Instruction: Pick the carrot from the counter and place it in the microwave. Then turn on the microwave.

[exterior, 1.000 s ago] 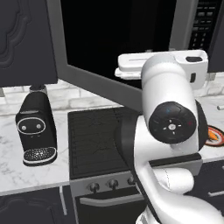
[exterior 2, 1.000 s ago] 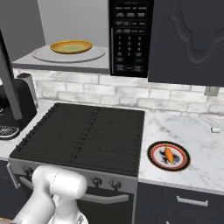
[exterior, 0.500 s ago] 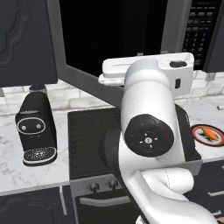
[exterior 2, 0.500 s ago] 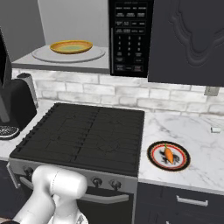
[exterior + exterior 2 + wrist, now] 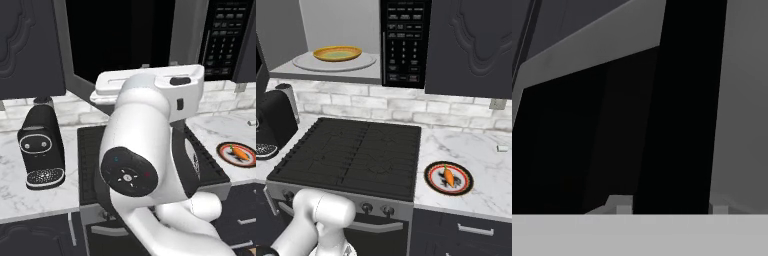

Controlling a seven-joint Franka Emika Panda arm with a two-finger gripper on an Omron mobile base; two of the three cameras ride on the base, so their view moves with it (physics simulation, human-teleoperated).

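The carrot (image 5: 448,175) lies on a round red-rimmed plate (image 5: 432,175) on the white marble counter (image 5: 483,150), right of the stovetop; it also shows at the right edge of the left base view (image 5: 238,152). The microwave (image 5: 403,42) hangs above with its door swung open, and a yellow dish (image 5: 337,53) sits on its turntable. My gripper (image 5: 671,207) faces dark door surfaces up close, fingertips (image 5: 624,205) apart with the door's black handle between them. It is far from the carrot.
The black ridged stovetop (image 5: 351,150) lies below the microwave. A black coffee machine (image 5: 41,147) stands on the counter to the left. The open door's dark glass (image 5: 125,45) juts out over the stove. My bulky white arm (image 5: 145,145) blocks much of the left base view.
My arm has swung leftward and lower across the left base view. The carrot, plate and microwave have stayed put.
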